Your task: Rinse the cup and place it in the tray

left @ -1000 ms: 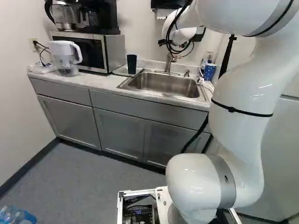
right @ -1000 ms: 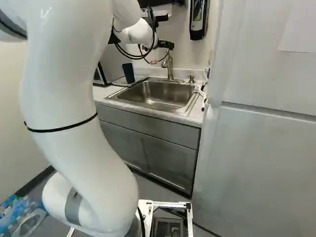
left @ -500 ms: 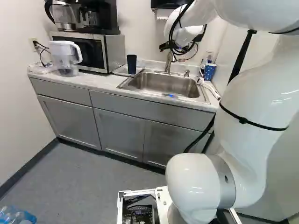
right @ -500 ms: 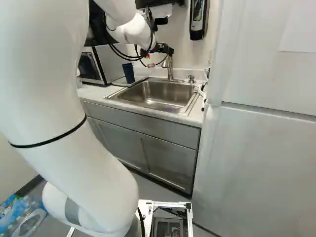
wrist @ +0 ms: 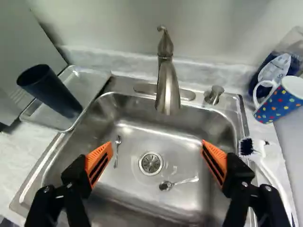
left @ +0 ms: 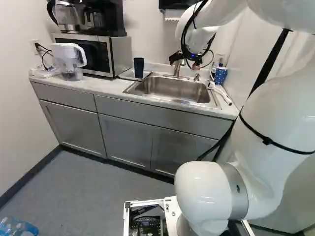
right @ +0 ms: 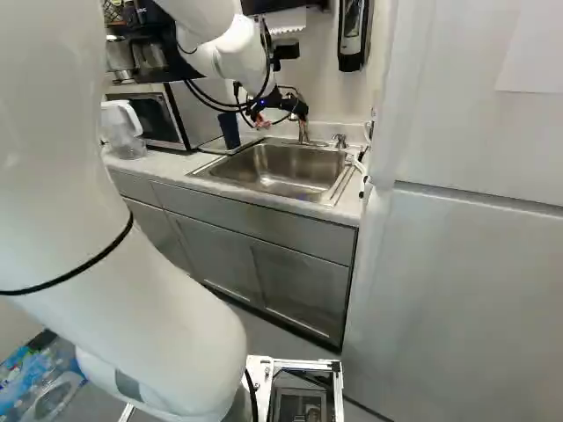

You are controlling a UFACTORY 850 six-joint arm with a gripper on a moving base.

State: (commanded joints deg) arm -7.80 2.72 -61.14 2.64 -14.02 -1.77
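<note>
Black, orange-padded jaws (left: 186,62) stand apart above the steel sink (wrist: 189,163); a dark-blue tapered cup (wrist: 53,93) stands in the shallow metal tray (wrist: 92,86). A blue container bears a pale label (wrist: 276,67).

- At the left, near, the large white arm (right: 149,325) rises, and the black hand (right: 282,111) at its far end hangs over the far left of the steel sink (right: 286,171).
- The faucet (right: 303,133) stands at the sink's far edge, a small pump (right: 339,141) to its right.
- Left of the sink, a dark cup (right: 229,130) leans slightly at a tray (right: 227,151).
- Farther left on the table (right: 158,167) are a microwave (right: 160,114) and a clear pitcher (right: 121,132), with a coffee maker (right: 145,53) above the microwave.
- Grey cabinets (right: 290,272) stand under the table.
- A black dispenser (right: 354,37) hangs on the far wall.
- Tall white panels (right: 466,290) fill the right side, a paper sheet (right: 532,53) on the upper one.
- Plastic bottles (right: 40,382) lie near left.
</note>
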